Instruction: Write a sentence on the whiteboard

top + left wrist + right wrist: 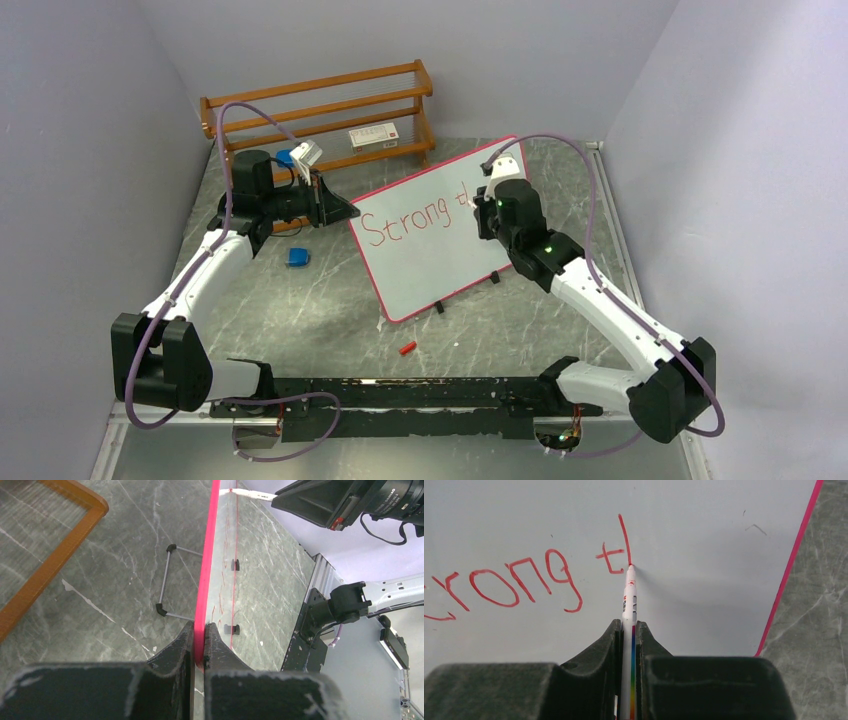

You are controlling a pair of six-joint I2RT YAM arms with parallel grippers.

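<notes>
The red handwritten marker lettering (524,580) so far reads "Strong", then a "t" and one tall downstroke, so the sentence looks hardly begun on its second word. It sits across the upper part of the large white whiteboard with a thin pink-red rim (430,275). The board stands propped on small black feet at mid-table, its face turned towards the arms and set at a slant in front of the wooden slatted rack (320,105). The board looks thin, light and stiff, with a glossy face. Judged so, it would slide or tip back under the pen's push, and the rim is the sound place to hold it, since a grip on the face would smear the ink. The left gripper (199,642) does just that: its jaws are pinched tight on the pink rim at the board's left edge. The right gripper (628,630) is closed on a slim white marker pen with a rainbow stripe (629,605), the barrel lying between the fingers and the tip touching the board at the foot of the downstroke. On the grey marbled table (300,310), near the board's front, lies a small red cap (407,349), and to the board's left a blue block (297,257).
</notes>
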